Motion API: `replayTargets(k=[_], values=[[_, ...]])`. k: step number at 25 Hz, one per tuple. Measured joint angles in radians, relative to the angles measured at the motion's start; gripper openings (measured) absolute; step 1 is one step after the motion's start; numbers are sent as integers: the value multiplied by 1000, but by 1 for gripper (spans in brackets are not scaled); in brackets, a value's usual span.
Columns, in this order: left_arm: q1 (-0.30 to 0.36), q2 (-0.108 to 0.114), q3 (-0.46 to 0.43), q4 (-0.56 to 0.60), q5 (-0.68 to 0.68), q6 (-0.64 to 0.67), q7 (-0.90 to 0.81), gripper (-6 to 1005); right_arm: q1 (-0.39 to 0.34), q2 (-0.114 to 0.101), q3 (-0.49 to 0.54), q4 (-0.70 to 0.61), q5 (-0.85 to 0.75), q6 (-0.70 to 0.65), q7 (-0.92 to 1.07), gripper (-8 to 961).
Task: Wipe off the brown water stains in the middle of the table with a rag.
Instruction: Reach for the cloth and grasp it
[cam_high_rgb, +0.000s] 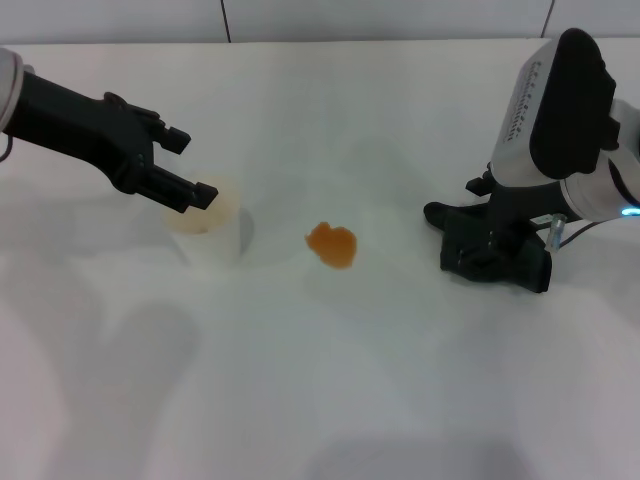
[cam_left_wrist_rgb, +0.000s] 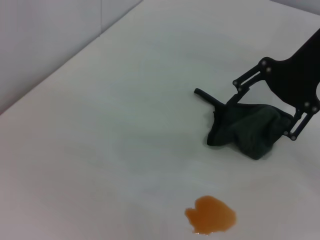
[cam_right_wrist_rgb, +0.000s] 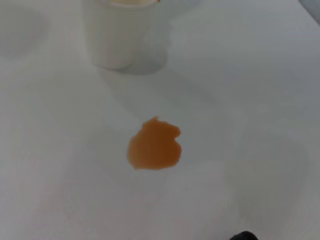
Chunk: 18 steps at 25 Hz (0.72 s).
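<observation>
The brown water stain (cam_high_rgb: 331, 244) is a small orange-brown blob in the middle of the white table (cam_high_rgb: 330, 400). It also shows in the left wrist view (cam_left_wrist_rgb: 211, 215) and the right wrist view (cam_right_wrist_rgb: 154, 145). The dark rag (cam_high_rgb: 488, 252) lies crumpled on the table to the stain's right and also shows in the left wrist view (cam_left_wrist_rgb: 247, 131). My right gripper (cam_high_rgb: 485, 245) is lowered onto the rag, with its fingers spread on either side of it. My left gripper (cam_high_rgb: 190, 168) is open and empty, its lower finger just above the rim of a white paper cup (cam_high_rgb: 207, 215).
The paper cup also shows in the right wrist view (cam_right_wrist_rgb: 117, 35), standing left of the stain. A wall runs along the table's far edge (cam_high_rgb: 300, 40).
</observation>
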Motion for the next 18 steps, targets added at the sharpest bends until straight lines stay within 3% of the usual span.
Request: replayTargets(k=[18], values=[[13,-1,0,18,-10,-7,-5,895,29,-6,0,132,-11,57,8,740]])
